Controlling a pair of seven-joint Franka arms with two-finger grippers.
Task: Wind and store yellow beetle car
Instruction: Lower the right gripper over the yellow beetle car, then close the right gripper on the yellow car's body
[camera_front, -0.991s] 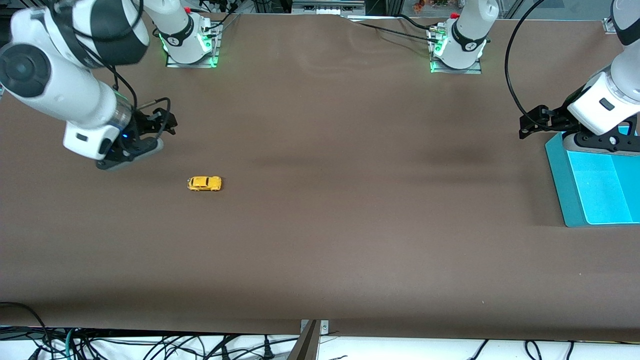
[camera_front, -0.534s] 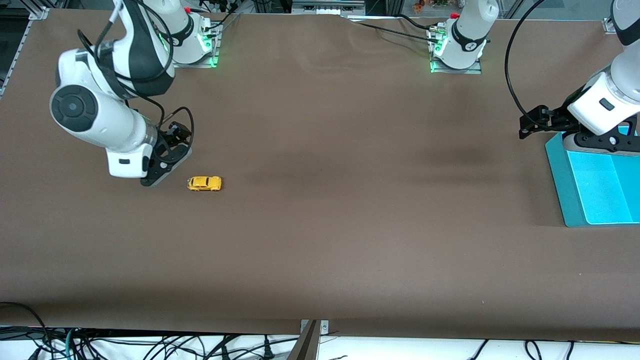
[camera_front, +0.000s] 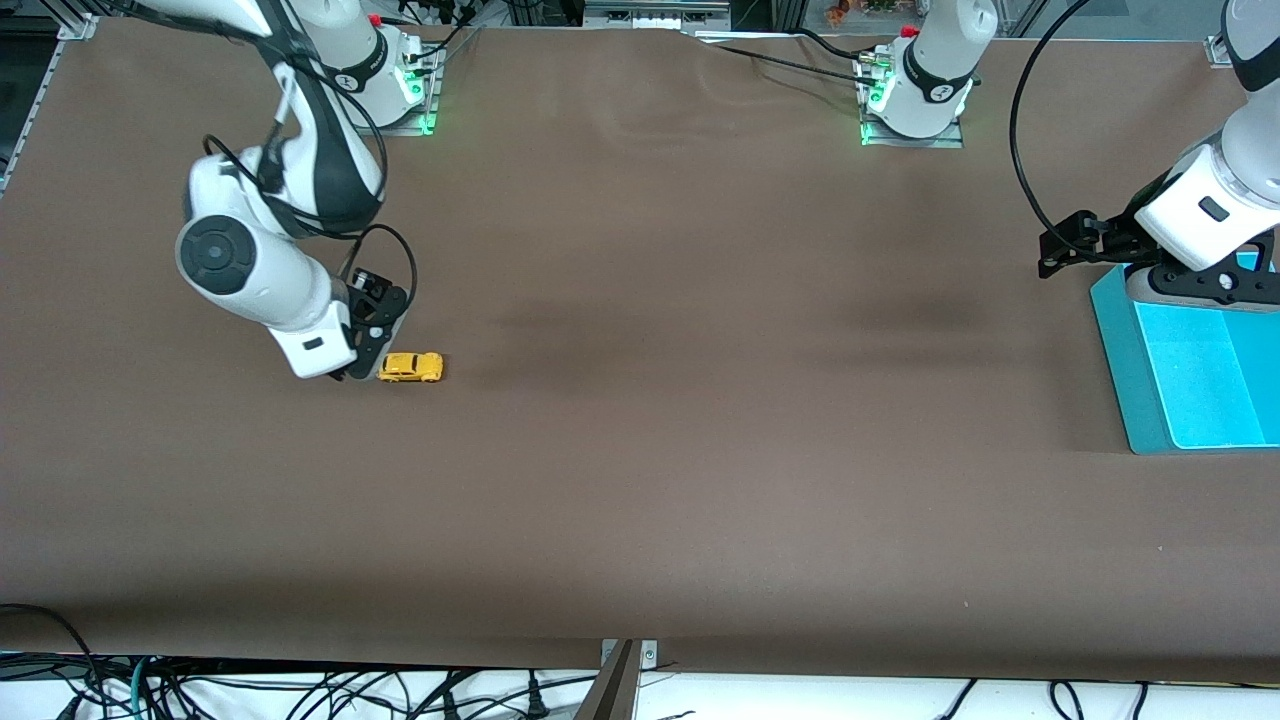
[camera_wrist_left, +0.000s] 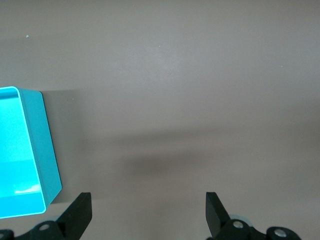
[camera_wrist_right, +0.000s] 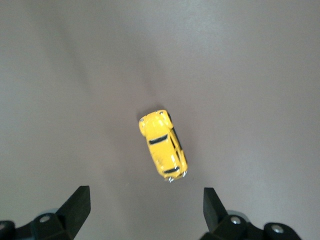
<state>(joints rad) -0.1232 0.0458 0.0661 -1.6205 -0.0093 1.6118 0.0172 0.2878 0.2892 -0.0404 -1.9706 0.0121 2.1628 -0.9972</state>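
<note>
Your right gripper (camera_wrist_right: 142, 210), fingers apart, hovers beside the tiny yellow beetle-shaped toy car (camera_front: 410, 367); your left gripper (camera_wrist_left: 147, 215) waits open over the turquoise plastic bin (camera_front: 1190, 370).

The table (camera_front: 700, 450) wears a matt brown covering, smooth, with faint ripples toward the arms' bases. The car (camera_front: 410, 367) has a glossy yellow painted shell with dark shiny windows, its roof catching small highlights. The bin (camera_front: 1120, 370) looks like smooth turquoise plastic, its inner floor lightly reflective. The arms' housings are glossy white plastic, and the jaws of both grippers are matt black.
</note>
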